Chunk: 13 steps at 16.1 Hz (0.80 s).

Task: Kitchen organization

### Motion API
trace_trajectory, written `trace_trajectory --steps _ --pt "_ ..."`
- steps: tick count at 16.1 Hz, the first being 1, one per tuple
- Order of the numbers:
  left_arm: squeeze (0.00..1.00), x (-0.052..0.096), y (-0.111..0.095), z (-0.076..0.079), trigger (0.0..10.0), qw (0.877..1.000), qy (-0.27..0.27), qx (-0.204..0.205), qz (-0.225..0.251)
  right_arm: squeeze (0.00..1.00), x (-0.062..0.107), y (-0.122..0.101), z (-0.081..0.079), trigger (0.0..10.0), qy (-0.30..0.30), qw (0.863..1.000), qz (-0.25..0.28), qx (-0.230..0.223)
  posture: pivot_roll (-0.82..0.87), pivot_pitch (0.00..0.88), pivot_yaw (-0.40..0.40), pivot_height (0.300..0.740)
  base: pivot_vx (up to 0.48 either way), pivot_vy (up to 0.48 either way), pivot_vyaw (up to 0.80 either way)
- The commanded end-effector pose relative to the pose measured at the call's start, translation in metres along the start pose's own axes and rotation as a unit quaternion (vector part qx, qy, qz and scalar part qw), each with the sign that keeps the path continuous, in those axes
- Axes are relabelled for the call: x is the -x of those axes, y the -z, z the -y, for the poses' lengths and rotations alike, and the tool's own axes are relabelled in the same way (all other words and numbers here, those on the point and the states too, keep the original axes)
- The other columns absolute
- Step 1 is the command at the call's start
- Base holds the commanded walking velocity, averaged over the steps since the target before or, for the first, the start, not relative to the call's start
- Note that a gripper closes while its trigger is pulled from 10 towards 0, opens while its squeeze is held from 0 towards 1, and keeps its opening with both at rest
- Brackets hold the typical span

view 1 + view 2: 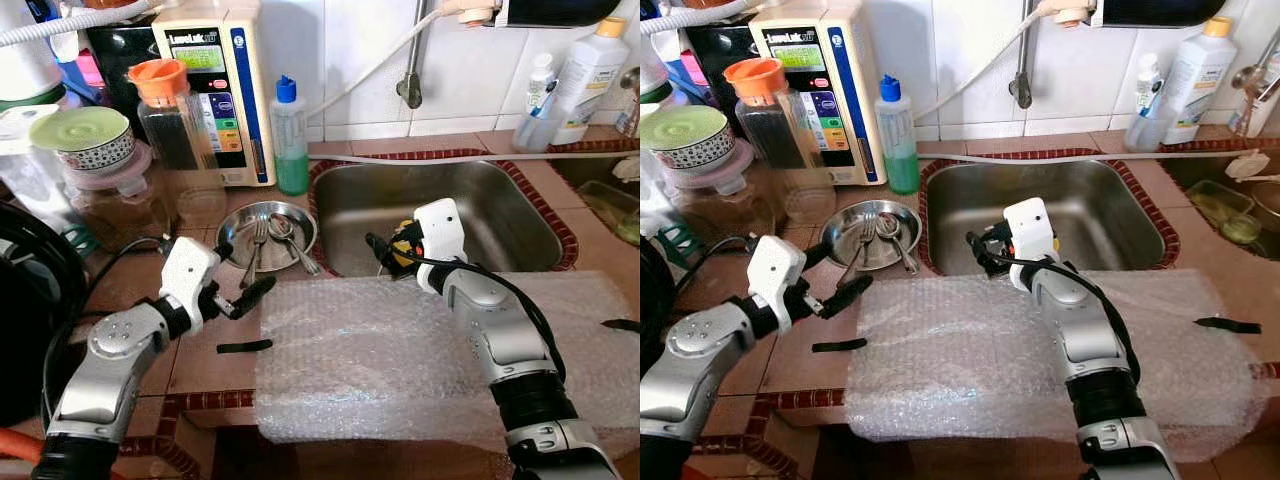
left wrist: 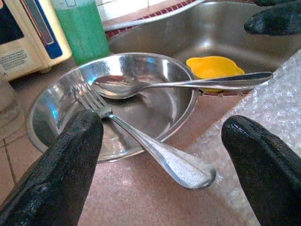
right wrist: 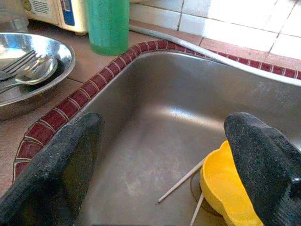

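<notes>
A steel bowl (image 1: 240,222) holds a fork (image 2: 141,139) and a spoon (image 2: 155,85) on the tiled counter, left of the sink (image 1: 470,215). My left gripper (image 1: 246,270) stands open just in front of the bowl, with the fork's handle lying between its fingers (image 2: 61,165) and touching neither. At the sink's front edge my right gripper (image 1: 386,246) is open over the basin and holds nothing. Below it a yellow cup (image 3: 223,190) and thin sticks (image 3: 181,181) lie in the sink. The cup also shows beyond the bowl (image 2: 211,66).
A bubble wrap sheet (image 1: 380,360) covers the counter in front of the sink, with black tape strips (image 1: 245,347) beside it. A green soap bottle (image 1: 290,140), a water machine (image 1: 215,90) and jars (image 1: 170,120) stand behind the bowl. White bottles (image 1: 585,80) stand at the back right.
</notes>
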<state>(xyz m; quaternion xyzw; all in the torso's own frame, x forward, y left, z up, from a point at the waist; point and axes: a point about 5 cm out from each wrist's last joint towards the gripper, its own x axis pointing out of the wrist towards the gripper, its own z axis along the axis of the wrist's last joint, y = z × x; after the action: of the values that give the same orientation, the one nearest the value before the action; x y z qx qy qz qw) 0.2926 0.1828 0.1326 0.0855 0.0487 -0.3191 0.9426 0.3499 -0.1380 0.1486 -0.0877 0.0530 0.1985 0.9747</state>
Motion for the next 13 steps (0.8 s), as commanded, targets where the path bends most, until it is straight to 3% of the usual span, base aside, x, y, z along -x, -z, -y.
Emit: trace_trajectory --steps 1,4,5,6,7,8,9,10,11,12,13 --pt "0.0 0.003 -0.001 0.0 10.0 1.0 0.005 -0.006 -0.003 1.0 0.0 -0.005 -0.004 10.0 -0.012 1.0 0.006 0.001 -0.21 0.036 0.059 0.74 0.0 0.0 0.0" --pt "0.0 0.002 0.002 0.004 10.0 1.0 0.007 -0.001 -0.003 1.0 0.003 -0.004 -0.013 10.0 -0.052 0.999 0.006 -0.009 -0.21 0.037 0.059 0.74 0.0 0.0 0.0" --pt "0.0 0.002 0.003 0.005 10.0 1.0 0.008 0.0 -0.004 0.98 0.005 -0.005 -0.022 10.0 -0.092 0.996 0.01 -0.018 -0.21 0.037 0.06 0.74 0.0 0.0 0.0" --pt "0.0 0.001 0.003 0.005 10.0 1.0 0.01 0.0 -0.004 0.77 0.009 -0.005 -0.03 10.0 -0.126 0.992 0.011 -0.026 -0.22 0.037 0.059 0.74 0.0 0.0 0.0" --pt "0.0 0.0 0.003 0.006 10.0 1.0 0.012 0.0 -0.004 0.67 0.012 -0.003 -0.038 10.0 -0.154 0.988 0.005 -0.028 -0.22 0.036 0.059 0.74 0.0 0.0 0.0" --pt "0.0 0.0 0.003 0.006 8.9 1.0 0.013 0.001 -0.003 0.66 0.015 -0.001 -0.041 10.0 -0.167 0.986 0.001 -0.026 -0.22 0.035 0.06 0.74 0.0 0.0 0.0" --pt "0.0 -0.001 0.003 0.007 4.1 1.0 0.016 0.0 -0.001 0.66 0.016 0.0 -0.042 10.0 -0.173 0.985 0.001 -0.027 -0.22 0.036 0.059 0.74 0.0 0.0 0.0" --pt "0.0 -0.001 0.002 0.007 3.0 1.0 0.016 0.004 0.003 0.66 0.018 -0.001 -0.043 10.0 -0.181 0.983 0.003 -0.03 -0.22 0.035 0.057 0.74 0.0 0.0 0.0" --pt "0.0 -0.002 0.002 0.008 2.8 1.0 0.018 0.002 0.003 0.66 0.02 -0.002 -0.044 10.0 -0.189 0.981 0.002 -0.031 -0.22 0.035 0.057 0.74 0.0 0.0 0.0" --pt "0.0 -0.002 0.003 0.008 0.7 1.0 0.019 0.002 0.003 0.66 0.022 -0.002 -0.044 10.0 -0.198 0.98 -0.002 -0.034 -0.22 0.034 0.056 0.74 0.0 0.0 0.0" --pt "0.0 -0.002 0.003 0.009 0.0 1.0 0.019 0.001 0.002 0.66 0.022 -0.002 -0.045 10.0 -0.202 0.979 -0.004 -0.034 -0.22 0.034 0.056 0.74 0.0 0.0 0.0"
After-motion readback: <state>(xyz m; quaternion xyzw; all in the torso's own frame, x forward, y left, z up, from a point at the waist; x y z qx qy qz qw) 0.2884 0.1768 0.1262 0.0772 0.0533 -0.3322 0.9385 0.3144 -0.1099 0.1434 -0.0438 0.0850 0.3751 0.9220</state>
